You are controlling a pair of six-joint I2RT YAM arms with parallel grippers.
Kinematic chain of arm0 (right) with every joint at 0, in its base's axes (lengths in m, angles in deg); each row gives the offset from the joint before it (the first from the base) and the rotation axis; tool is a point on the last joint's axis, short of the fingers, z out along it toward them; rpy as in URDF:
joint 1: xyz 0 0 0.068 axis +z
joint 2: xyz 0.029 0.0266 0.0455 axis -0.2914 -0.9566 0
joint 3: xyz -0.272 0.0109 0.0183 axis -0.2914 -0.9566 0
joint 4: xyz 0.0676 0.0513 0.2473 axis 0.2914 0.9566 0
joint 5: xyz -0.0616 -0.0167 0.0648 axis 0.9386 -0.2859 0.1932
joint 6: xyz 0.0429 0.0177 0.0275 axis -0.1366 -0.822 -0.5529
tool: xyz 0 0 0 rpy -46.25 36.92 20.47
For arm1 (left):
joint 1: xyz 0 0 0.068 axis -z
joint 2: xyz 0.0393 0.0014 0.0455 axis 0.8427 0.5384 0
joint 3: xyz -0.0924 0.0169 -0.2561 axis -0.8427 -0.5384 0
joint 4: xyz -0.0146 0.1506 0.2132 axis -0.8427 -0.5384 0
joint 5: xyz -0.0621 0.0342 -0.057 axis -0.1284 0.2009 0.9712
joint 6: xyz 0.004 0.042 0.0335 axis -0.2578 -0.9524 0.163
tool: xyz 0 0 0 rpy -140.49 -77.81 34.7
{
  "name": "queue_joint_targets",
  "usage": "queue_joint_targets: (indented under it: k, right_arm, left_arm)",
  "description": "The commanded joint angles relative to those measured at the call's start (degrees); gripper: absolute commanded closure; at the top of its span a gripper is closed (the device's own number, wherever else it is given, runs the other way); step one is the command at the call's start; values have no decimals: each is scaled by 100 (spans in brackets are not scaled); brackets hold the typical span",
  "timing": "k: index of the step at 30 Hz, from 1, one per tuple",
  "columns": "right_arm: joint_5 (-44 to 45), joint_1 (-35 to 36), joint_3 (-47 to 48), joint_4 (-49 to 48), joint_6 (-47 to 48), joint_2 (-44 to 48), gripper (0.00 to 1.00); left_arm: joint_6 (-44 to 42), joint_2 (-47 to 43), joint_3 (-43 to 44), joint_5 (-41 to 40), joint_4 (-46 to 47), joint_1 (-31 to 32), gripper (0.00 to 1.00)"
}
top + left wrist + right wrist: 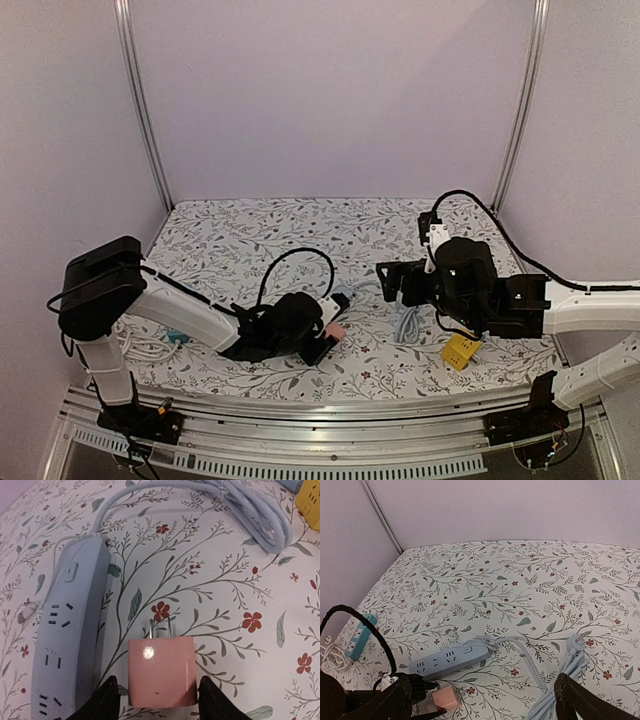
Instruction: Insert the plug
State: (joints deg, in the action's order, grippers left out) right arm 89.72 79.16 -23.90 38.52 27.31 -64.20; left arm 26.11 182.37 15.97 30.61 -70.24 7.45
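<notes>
- A white floral cloth [520,580] with leaf sprigs and small red flowers covers the table, which is backed by pale lilac walls.
- A long blue-grey plastic power strip [451,659] lies flat with its sockets facing up.
- Just beside it, nearer the camera, a small pink cube-shaped plug [446,699] lies with its metal prongs pointing right.
- The black fingers of the left gripper [431,700] flank the plug; whether they touch it cannot be told.
- A bundled pale blue cord [555,695] lies at lower right.
- A small teal power strip [360,636] sits far left, well apart.
- The right gripper [482,684] has its dark fingers spread wide, with nothing between them.
</notes>
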Motion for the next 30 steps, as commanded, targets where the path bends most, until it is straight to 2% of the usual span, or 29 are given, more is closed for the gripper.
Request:
queue_joint_targets:
  k: [1, 5, 13, 19, 22, 27, 30]
  right_arm:
    - [50, -19, -28, -33, 41, -97, 2]
    - [69, -19, 6, -48, 42, -158, 2]
    - [105, -21, 39, -42, 55, -280, 2]
    - [-104, -147, -63, -167, 32, -288, 2]
    - [-471, -329, -151, -483, 54, -305, 2]
    - [-639, -480, -94, -600, 101, -540, 2]
    - [-1085, -589, -76, -712, 136, -702, 1]
  left_arm:
    - [-20, 205, 136, -43, -118, 26, 51]
    - [-3, 325, 128, -13, -61, -5, 58]
    - [-12, 331, 49, 163, 120, -11, 90]
    - [-51, -97, -362, 254, 523, 39, 94]
    - [-122, -342, -644, 241, 756, 72, 100]
    - [-244, -761, -1151, 296, 1316, 120, 100]
    - [-318, -987, -1378, 316, 1503, 161, 100]
